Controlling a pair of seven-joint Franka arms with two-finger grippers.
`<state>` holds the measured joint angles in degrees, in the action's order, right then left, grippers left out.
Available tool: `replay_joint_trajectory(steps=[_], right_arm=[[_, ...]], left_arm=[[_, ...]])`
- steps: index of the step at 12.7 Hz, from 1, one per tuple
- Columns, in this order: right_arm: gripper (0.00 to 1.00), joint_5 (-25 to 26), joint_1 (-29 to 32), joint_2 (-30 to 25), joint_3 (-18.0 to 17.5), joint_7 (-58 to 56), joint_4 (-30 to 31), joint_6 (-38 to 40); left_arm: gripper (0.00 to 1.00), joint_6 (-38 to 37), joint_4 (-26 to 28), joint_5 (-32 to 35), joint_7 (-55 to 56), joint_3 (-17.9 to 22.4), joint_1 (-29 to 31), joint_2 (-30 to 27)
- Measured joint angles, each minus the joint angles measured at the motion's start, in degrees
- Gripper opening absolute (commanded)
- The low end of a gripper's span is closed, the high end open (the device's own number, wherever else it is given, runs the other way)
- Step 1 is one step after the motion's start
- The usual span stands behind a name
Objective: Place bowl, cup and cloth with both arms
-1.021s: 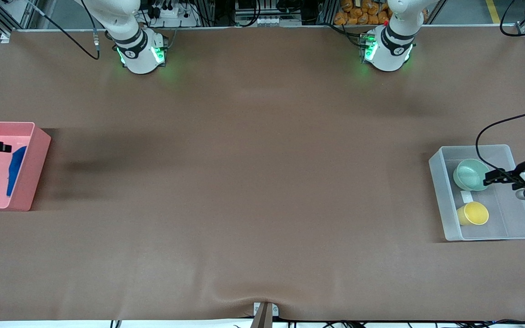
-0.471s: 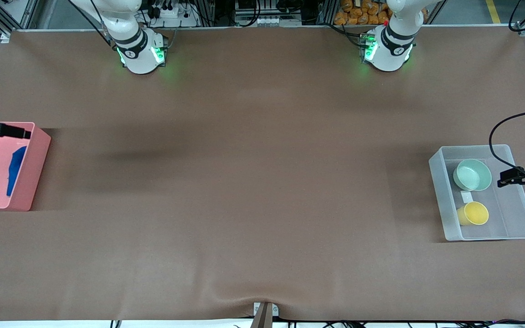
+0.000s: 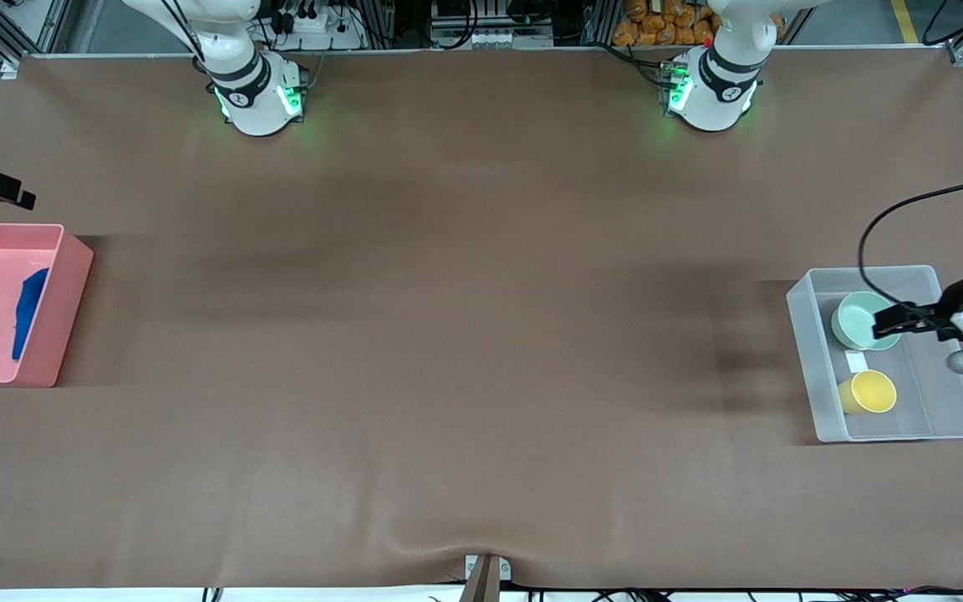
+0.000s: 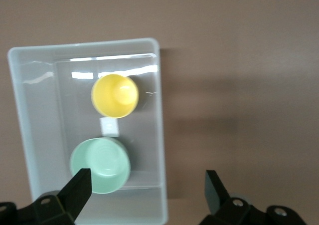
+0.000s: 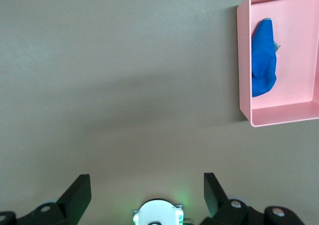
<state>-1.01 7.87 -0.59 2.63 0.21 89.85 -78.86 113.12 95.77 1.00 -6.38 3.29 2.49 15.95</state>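
Bowl and cup sit in the clear bin, cloth in the pink bin, so either unloading's coming or it's finished; left gripper gapes over the bowl, right gripper gapes above bare table.

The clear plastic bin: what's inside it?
The clear bin holds a green bowl, a yellow cup standing upright nearer the front camera, and a small white label between them. The open left gripper covers part of the bowl's rim.

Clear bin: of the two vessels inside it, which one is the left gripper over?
The green bowl: the left gripper is over it, while the yellow cup stands nearer the front camera.
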Motion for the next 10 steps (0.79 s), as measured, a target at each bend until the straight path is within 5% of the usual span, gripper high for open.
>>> replay_joint_trajectory(steps=[4, 10], right_arm=[[1.0, -1.16, -1.09, -0.86, -1.59, 3.62, 0.04, 1.13], [1.0, -1.14, -1.62, -3.69, -2.5, 0.7, -0.15, 1.06]], left_arm=[[1.0, -2.58, -0.11, 0.0, 7.76, 6.37, -10.97, -3.14], [1.0, -10.97, -0.23, 0.0, 6.43, 6.3, -10.95, -12.33]])
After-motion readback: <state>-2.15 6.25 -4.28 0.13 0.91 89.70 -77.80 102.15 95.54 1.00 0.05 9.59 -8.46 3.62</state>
